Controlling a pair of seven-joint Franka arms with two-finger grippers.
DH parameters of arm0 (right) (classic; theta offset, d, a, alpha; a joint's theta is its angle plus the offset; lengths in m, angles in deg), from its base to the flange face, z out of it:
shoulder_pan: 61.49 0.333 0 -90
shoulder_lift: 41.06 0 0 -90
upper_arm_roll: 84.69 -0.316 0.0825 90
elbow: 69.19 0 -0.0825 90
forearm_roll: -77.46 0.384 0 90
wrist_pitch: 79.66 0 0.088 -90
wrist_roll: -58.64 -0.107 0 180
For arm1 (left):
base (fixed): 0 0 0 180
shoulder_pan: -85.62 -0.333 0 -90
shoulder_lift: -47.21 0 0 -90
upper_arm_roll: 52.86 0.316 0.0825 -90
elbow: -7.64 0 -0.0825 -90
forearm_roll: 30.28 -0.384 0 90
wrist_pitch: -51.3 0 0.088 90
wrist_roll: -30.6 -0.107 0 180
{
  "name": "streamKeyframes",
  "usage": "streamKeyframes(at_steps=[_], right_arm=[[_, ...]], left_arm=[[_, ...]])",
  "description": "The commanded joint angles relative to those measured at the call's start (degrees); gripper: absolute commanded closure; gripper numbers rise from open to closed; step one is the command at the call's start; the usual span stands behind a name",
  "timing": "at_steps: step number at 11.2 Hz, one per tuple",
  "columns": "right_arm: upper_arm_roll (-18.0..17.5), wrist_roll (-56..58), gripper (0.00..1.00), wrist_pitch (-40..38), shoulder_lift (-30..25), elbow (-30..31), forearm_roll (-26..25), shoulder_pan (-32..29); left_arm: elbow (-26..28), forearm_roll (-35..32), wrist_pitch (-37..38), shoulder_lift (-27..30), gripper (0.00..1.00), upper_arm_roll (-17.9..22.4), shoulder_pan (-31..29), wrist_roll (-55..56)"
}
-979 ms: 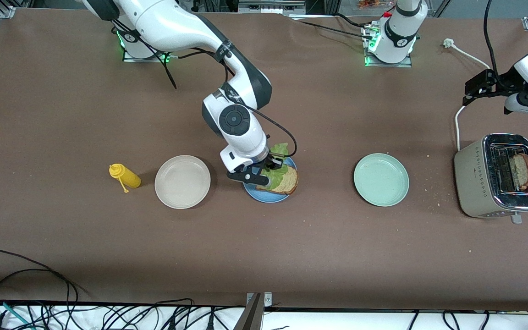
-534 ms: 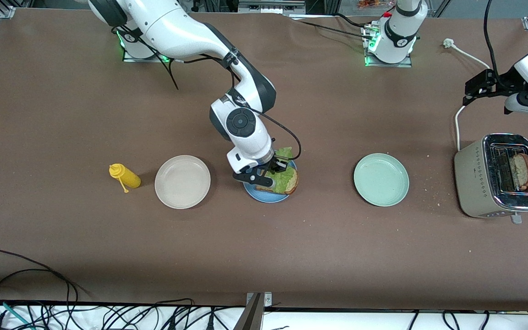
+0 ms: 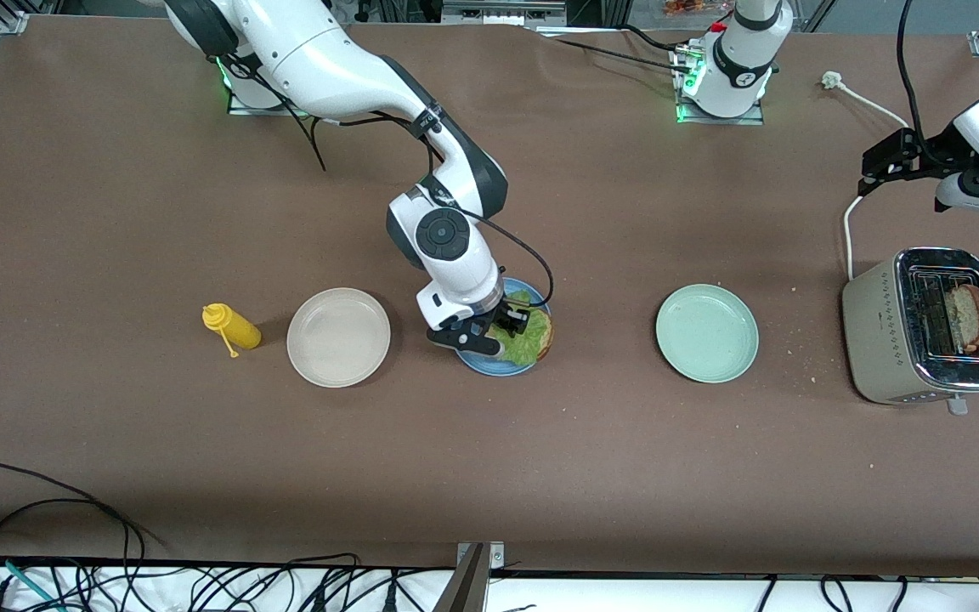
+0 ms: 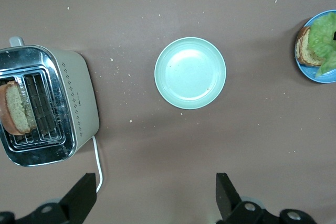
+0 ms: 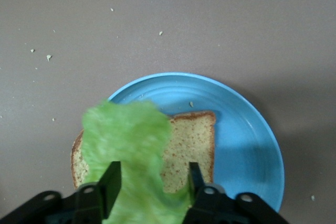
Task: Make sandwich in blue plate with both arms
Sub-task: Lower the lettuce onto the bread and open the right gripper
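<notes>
Right gripper (image 3: pixel 502 325) low over blue plate (image 3: pixel 477 364), fingers apart, lettuce (image 5: pixel 126 145) between them on bread (image 5: pixel 191 150). Left gripper (image 4: pixel 155 195) waits, wide open.

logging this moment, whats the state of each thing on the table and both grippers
bread slice: flat on the blue plate
lettuce: draped over the bread slice, between the right gripper's fingers
toaster: one bread slice standing up in a slot
green plate: bare
beige plate: bare
yellow bottle: lying on its side
right gripper: open, over the blue plate
left gripper: open, waiting above the table by the toaster
</notes>
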Motion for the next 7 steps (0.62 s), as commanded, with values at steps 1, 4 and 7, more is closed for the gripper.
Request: streamKeyframes(at_steps=[1, 4, 7], right_arm=[[1.17, 1.16, 0.0, 0.22, 1.1, -2.28, -1.16, 0.63], [2.22, 5.3, 0.0, -0.3, 0.84, -2.02, -1.16, 0.54], [3.54, 11.51, 0.0, -4.76, -0.73, -1.58, -1.07, 0.54]], left_arm=[[-0.07, -1.08, 0.41, 0.18, 0.0, -0.46, -0.37, 0.18], [-0.07, -1.08, 0.41, 0.18, 0.0, -0.46, -0.37, 0.18], [-0.07, -1.08, 0.41, 0.18, 0.0, -0.46, -0.37, 0.18]])
